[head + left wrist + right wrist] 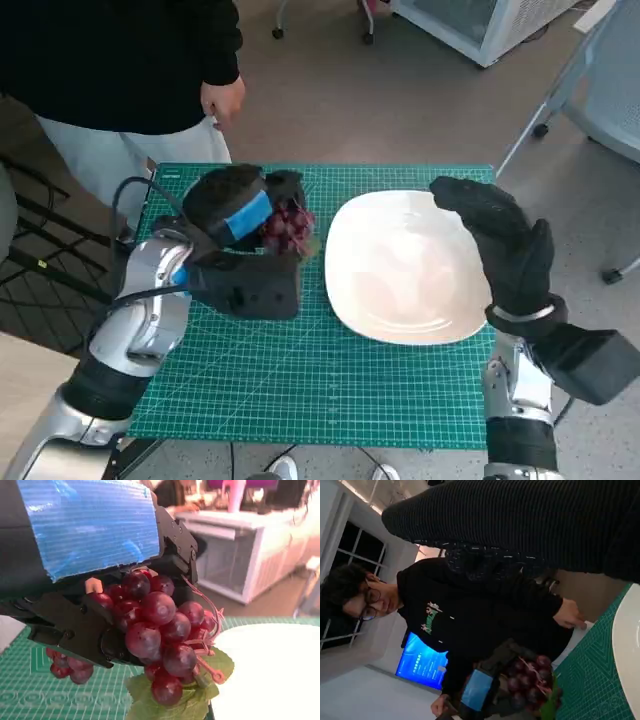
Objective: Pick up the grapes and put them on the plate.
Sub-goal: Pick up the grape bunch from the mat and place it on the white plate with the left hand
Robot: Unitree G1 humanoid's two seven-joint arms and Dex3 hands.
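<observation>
Meanwhile, the left hand grips the grapes beside the plate; loose hanging clusters could snag its rim; the right hand hovers, fingers spread.

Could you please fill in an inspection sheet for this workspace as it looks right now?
Surface: green cutting mat with a grid covers the small table.
Job's things: grapes, dark red with green leaves, held by the left hand beside the plate; the white plate bears nothing.
Clutter: nothing seen.
Hands: left hand grips the grapes; right hand hovers open over the plate's far right edge.
Cables: black cable loops at the left forearm.
Surroundings: person in black top stands behind the table; chair wheels on the floor.
</observation>
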